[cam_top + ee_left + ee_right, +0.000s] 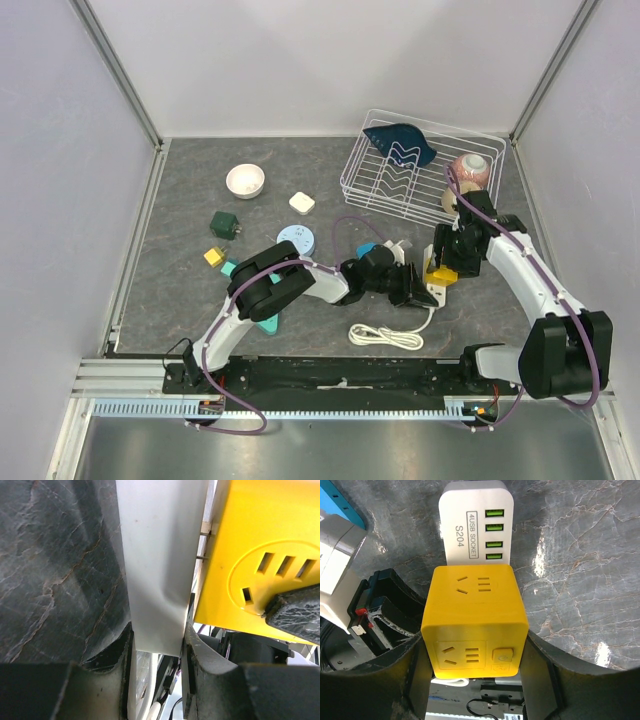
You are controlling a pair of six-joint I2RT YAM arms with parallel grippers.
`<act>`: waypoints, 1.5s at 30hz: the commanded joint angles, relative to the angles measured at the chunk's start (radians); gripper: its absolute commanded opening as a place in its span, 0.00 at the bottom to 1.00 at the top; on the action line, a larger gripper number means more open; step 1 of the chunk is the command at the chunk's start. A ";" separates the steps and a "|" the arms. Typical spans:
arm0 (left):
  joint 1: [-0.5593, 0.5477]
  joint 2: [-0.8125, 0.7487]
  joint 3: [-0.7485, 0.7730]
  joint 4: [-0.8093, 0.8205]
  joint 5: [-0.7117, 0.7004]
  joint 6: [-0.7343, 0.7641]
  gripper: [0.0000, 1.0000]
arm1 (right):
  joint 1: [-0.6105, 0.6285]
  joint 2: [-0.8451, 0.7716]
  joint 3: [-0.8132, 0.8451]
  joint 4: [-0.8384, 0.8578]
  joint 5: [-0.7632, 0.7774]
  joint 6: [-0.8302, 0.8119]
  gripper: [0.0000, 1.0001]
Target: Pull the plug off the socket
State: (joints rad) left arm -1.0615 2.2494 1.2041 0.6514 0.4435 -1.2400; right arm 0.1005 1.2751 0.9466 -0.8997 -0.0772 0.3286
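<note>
A yellow cube plug (441, 272) sits right of the table's middle, with a white socket block labelled "4USB SOCKET" (476, 530) joined to one face. My right gripper (475, 665) is shut on the yellow cube (475, 615), one finger on each side. My left gripper (157, 645) is shut on the white block (160, 555). In the left wrist view two thin metal prongs (202, 532) span a narrow gap between the white block and the yellow cube (260, 555). From above, the two grippers meet at the cube, the left gripper (410, 288) beside the right gripper (445, 262).
A coiled white cable (385, 336) lies near the front edge. A wire rack (420, 165) with a dark blue item stands at the back right. A white bowl (245, 181), a green cube (224, 224), a pale blue disc (296, 240) and small blocks lie to the left.
</note>
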 commanded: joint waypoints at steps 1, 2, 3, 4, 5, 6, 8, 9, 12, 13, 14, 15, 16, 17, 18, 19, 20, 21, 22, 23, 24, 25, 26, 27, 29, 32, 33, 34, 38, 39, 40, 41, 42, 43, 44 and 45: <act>0.000 0.015 0.014 -0.133 -0.068 -0.007 0.02 | -0.019 0.009 0.073 -0.030 0.072 0.003 0.00; 0.000 0.013 0.015 -0.139 -0.071 -0.010 0.02 | -0.030 0.013 0.081 -0.036 0.095 0.010 0.00; 0.000 0.015 0.015 -0.142 -0.072 -0.012 0.02 | -0.042 0.013 0.080 -0.031 0.097 0.019 0.00; 0.000 0.015 0.017 -0.147 -0.075 -0.015 0.02 | -0.065 0.010 0.075 -0.028 0.090 0.023 0.00; -0.002 0.016 0.018 -0.150 -0.077 -0.015 0.02 | -0.070 0.007 0.070 -0.028 0.090 0.029 0.00; -0.002 0.016 0.020 -0.156 -0.077 -0.015 0.02 | -0.073 -0.002 0.067 -0.024 0.093 0.039 0.00; 0.000 0.016 0.032 -0.182 -0.077 -0.007 0.02 | -0.073 -0.019 0.067 -0.016 0.039 0.046 0.00; -0.002 0.016 0.035 -0.188 -0.078 -0.009 0.02 | -0.071 -0.026 0.066 0.010 0.001 0.047 0.00; -0.002 0.019 0.046 -0.199 -0.084 -0.009 0.02 | 0.034 -0.056 0.076 0.062 -0.122 0.047 0.00; -0.003 0.025 0.055 -0.209 -0.086 -0.009 0.02 | 0.082 -0.049 0.101 0.048 -0.089 0.044 0.00; -0.002 0.027 0.058 -0.213 -0.086 -0.012 0.02 | 0.087 -0.031 0.107 0.032 -0.076 0.040 0.00; -0.002 0.030 0.060 -0.213 -0.085 -0.016 0.02 | 0.087 -0.026 0.109 0.015 -0.061 0.038 0.00; -0.003 0.032 0.057 -0.211 -0.083 -0.024 0.02 | 0.073 -0.023 0.109 0.007 -0.041 0.043 0.00; -0.003 0.032 0.052 -0.208 -0.083 -0.026 0.02 | 0.049 -0.022 0.104 -0.007 -0.035 0.040 0.00; -0.002 0.030 0.042 -0.207 -0.088 -0.026 0.02 | 0.016 -0.026 0.097 -0.008 -0.051 0.036 0.00; -0.002 0.029 0.035 -0.208 -0.091 -0.027 0.02 | -0.043 -0.031 0.084 -0.010 -0.058 0.029 0.00; -0.002 0.024 0.029 -0.210 -0.095 -0.027 0.02 | -0.068 -0.033 0.084 -0.018 -0.036 0.027 0.00; 0.000 0.024 0.023 -0.213 -0.101 -0.027 0.02 | -0.087 -0.028 0.089 -0.027 -0.015 0.024 0.00; 0.000 0.024 0.025 -0.219 -0.101 -0.026 0.02 | -0.094 -0.020 0.113 -0.039 -0.001 0.023 0.00; -0.003 0.024 0.028 -0.226 -0.101 -0.026 0.02 | -0.096 -0.010 0.127 -0.059 0.001 0.020 0.00; -0.002 0.027 0.038 -0.243 -0.103 -0.026 0.02 | -0.093 -0.014 0.138 -0.058 0.014 0.027 0.00; -0.003 0.030 0.044 -0.252 -0.104 -0.023 0.02 | -0.055 -0.019 0.158 -0.057 0.039 0.036 0.00; -0.006 0.032 0.052 -0.262 -0.106 -0.024 0.02 | -0.030 -0.026 0.165 -0.065 0.056 0.049 0.00; -0.005 0.036 0.066 -0.275 -0.104 -0.022 0.02 | -0.013 -0.028 0.169 -0.065 0.016 0.047 0.00; -0.006 0.039 0.077 -0.283 -0.104 -0.022 0.02 | 0.002 -0.029 0.158 -0.048 -0.057 0.043 0.00; -0.003 0.032 0.074 -0.279 -0.100 -0.030 0.02 | -0.015 -0.068 0.078 0.008 -0.237 0.032 0.00; -0.003 0.030 0.066 -0.273 -0.094 -0.032 0.02 | -0.018 -0.089 0.051 0.019 -0.255 0.049 0.00; 0.000 0.026 0.063 -0.265 -0.092 -0.038 0.02 | -0.016 -0.111 0.003 0.024 -0.212 0.058 0.00; 0.001 0.027 0.068 -0.262 -0.091 -0.045 0.02 | -0.012 -0.201 -0.045 0.010 -0.024 0.056 0.00; 0.000 0.032 0.068 -0.254 -0.085 -0.052 0.02 | -0.013 -0.215 -0.049 0.015 -0.016 0.055 0.00; 0.000 0.033 0.072 -0.251 -0.080 -0.058 0.02 | -0.009 -0.241 -0.060 0.022 -0.010 0.056 0.00; 0.001 0.042 0.074 -0.249 -0.077 -0.059 0.02 | -0.005 -0.250 -0.068 0.037 0.002 0.058 0.00; 0.000 0.044 0.075 -0.249 -0.074 -0.058 0.02 | -0.004 -0.252 -0.068 0.033 0.008 0.061 0.00; -0.002 0.044 0.077 -0.257 -0.078 -0.046 0.02 | -0.005 -0.229 -0.040 0.021 0.014 0.058 0.00; -0.003 0.039 0.078 -0.283 -0.083 -0.036 0.02 | -0.005 -0.209 -0.019 -0.013 0.039 0.056 0.00; -0.003 0.035 0.078 -0.301 -0.103 -0.024 0.02 | -0.007 -0.179 0.012 -0.040 0.054 0.058 0.00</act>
State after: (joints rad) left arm -1.0805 2.2490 1.2835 0.5396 0.4683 -1.2373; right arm 0.0864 1.0710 0.8612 -0.9016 -0.0586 0.3149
